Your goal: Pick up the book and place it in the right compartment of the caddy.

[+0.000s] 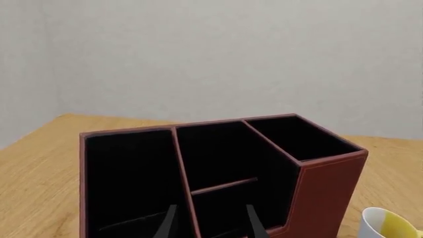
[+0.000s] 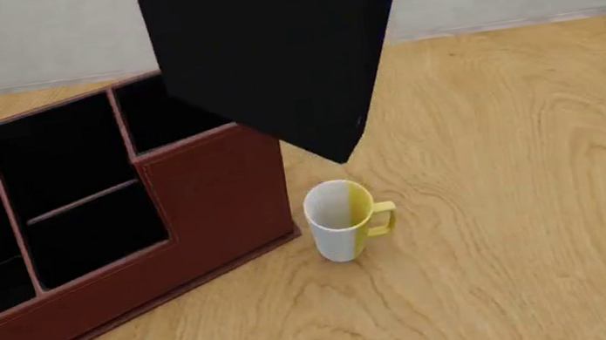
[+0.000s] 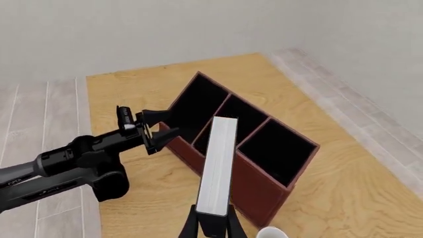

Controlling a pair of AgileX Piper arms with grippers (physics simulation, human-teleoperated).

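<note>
The book (image 2: 270,51) hangs in the air above the caddy (image 2: 218,194), clamped at one end by the right gripper (image 3: 213,224), over the right compartment (image 2: 168,108) but not in it. A white-and-yellow mug (image 2: 345,219) stands on the wooden table (image 2: 517,194) just beside the caddy's right end. Only the right wrist view shows the book's white page edges; there the left gripper (image 3: 164,133), fingers parted and empty, hovers before the caddy's front.

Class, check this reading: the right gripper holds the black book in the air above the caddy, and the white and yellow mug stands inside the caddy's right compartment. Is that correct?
One detail is wrong. The mug stands on the table just outside the caddy, beside its right compartment, as the front view shows. The rest holds: the right gripper holds the book above the caddy.
</note>
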